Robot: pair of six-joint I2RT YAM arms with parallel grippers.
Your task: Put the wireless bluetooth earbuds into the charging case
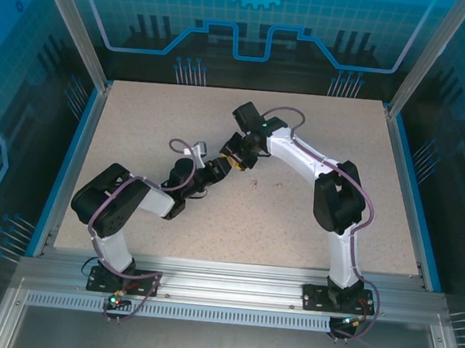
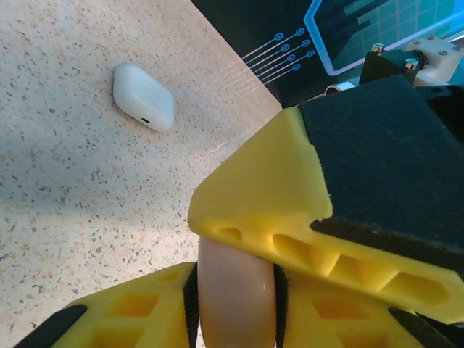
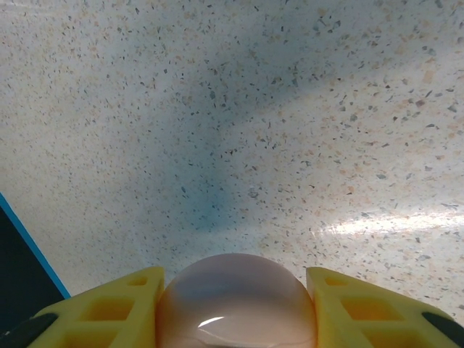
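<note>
A pinkish-tan charging case (image 2: pixel 236 301) sits between the black pads of my left gripper (image 2: pixel 235 279), which is shut on its sides. My right gripper (image 3: pixel 235 290) holds the same case (image 3: pixel 235 312) between its yellow fingers, and one of those fingers (image 2: pixel 268 185) lies across the case in the left wrist view. Both grippers (image 1: pixel 221 170) (image 1: pixel 236 158) meet above the middle of the table. Two tiny pinkish specks (image 1: pixel 253 182) (image 1: pixel 277 180), which look like earbuds, lie on the table just right of the grippers. Whether the case lid is open is hidden.
A closed white case (image 2: pixel 143 97) lies on the speckled table (image 3: pixel 239 109) beyond the left gripper. A blue rim (image 1: pixel 69 164) edges the table on the left and right. The back wall is dark with blue patterns.
</note>
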